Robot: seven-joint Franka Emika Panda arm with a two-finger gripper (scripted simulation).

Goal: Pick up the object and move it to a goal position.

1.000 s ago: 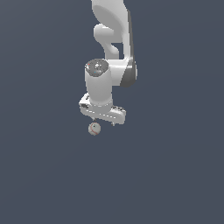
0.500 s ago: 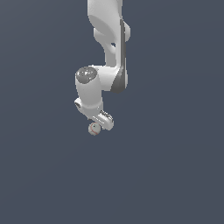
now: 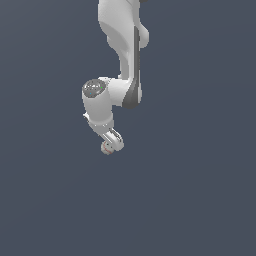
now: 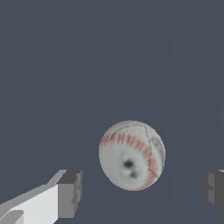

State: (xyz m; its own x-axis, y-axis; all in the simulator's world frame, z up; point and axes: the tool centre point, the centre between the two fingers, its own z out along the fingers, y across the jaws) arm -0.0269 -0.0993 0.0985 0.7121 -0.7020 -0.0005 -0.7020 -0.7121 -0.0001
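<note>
My arm [image 3: 122, 55] shows smooth, glossy white casing like moulded plastic, with dark grey matt inlays. My gripper [image 4: 140, 192] has matt dark grey pads [image 4: 70, 192] on white fingers. The ball [image 4: 131, 155] looks matt off-white, leather-like, with raised reddish stitching.

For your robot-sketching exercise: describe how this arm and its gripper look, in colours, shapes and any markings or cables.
The arm is glossy white, built of rounded, tube-like links with a dark grey band along one side and a grey circular joint cap. The gripper has a white body and blocky dark grey fingertips. No cables or logos show, only small marks on the joint cap.
</note>
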